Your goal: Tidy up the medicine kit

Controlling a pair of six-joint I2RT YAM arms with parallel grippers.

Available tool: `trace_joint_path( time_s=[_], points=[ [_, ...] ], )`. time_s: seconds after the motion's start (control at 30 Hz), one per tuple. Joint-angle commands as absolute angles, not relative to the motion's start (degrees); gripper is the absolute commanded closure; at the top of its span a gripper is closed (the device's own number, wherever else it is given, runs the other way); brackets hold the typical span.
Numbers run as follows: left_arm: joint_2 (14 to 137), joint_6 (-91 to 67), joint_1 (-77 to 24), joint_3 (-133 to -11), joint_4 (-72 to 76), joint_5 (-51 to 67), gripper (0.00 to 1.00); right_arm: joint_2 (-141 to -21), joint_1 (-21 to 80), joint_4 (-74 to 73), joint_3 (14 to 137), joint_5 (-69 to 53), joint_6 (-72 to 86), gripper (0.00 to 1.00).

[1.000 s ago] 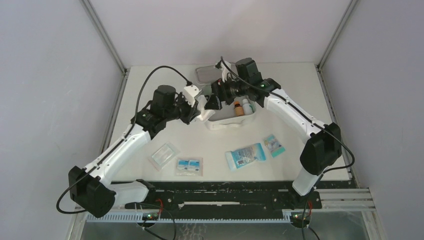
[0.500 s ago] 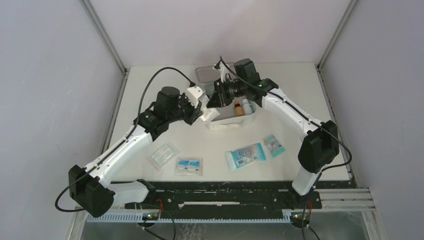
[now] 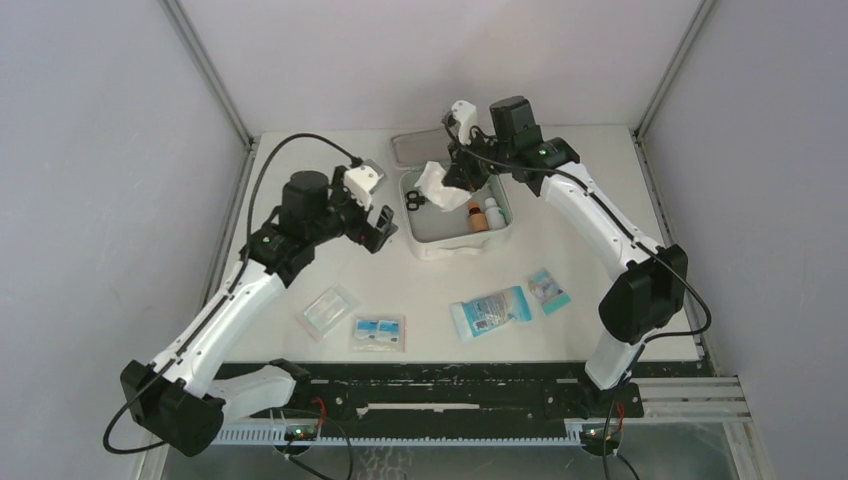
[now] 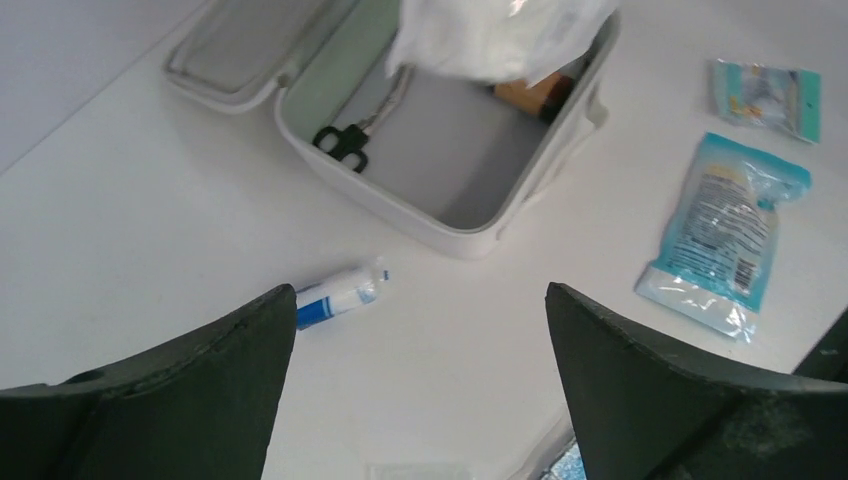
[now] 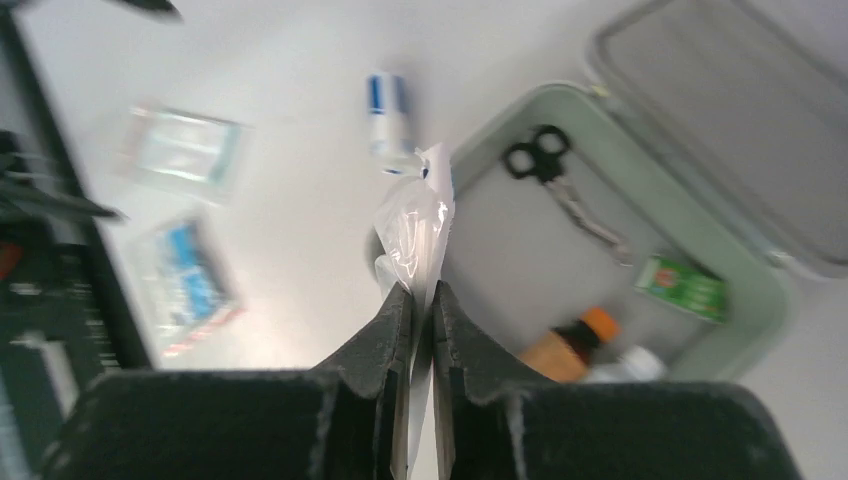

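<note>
The medicine kit (image 3: 461, 246) lies open at the table's back centre, a white case with a greyish inside and its lid (image 3: 413, 148) folded back. My right gripper (image 3: 458, 172) is shut on a crinkled white plastic packet (image 3: 438, 187), which hangs over the kit's left half. In the right wrist view the packet (image 5: 415, 220) is pinched between the fingertips (image 5: 400, 300). My left gripper (image 3: 378, 228) stands open and empty just left of the kit. In the left wrist view the left gripper (image 4: 420, 300) hovers over bare table, with the kit (image 4: 392, 206) and the packet (image 4: 495, 35) beyond it.
Inside the kit are black scissors (image 3: 413, 198), an orange-capped bottle (image 3: 477, 215), a white bottle (image 3: 493, 212) and a green box (image 5: 682, 285). A blue-and-white tube (image 4: 338, 297) lies beside the kit. Nearer lie a clear packet (image 3: 328, 308), blue-white sachets (image 3: 378, 332), a blue pouch (image 3: 490, 312) and a teal sachet (image 3: 548, 290).
My left gripper opened, let go of the white packet and drew back to the left. My right gripper shut on the packet and raised it over the kit.
</note>
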State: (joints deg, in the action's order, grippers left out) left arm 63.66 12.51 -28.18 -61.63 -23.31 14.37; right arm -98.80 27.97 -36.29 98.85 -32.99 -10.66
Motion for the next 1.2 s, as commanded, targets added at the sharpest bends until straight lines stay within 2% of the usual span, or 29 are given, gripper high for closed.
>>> trace_joint_path(
  time_s=[0.0,0.17,0.27,0.57,1.17],
  points=[
    [61.65,11.21,-21.24,-66.19,-22.76,18.06,0.0,-98.7,29.35,-37.51,99.55,-20.51,-29.83,0.99],
    [60.44,10.26,-14.49,-66.87,-22.85,19.87,0.0,-97.47,32.59,-27.62,91.35,-7.63,-44.03,1.0],
    [59.72,9.84,-11.15,-66.9,-22.85,20.74,0.0,-98.56,34.56,-24.66,88.7,-5.23,-49.04,1.0],
    [58.15,8.1,-3.76,-66.19,-21.92,22.65,0.0,-105.59,38.65,-20.62,86.88,-3.98,-59.2,1.0],
    [56.87,8.26,-1.66,-63.37,-20.61,22.98,0.0,-113.32,41.22,-19.7,85.96,-8.92,-67.41,0.97]
  ],
)
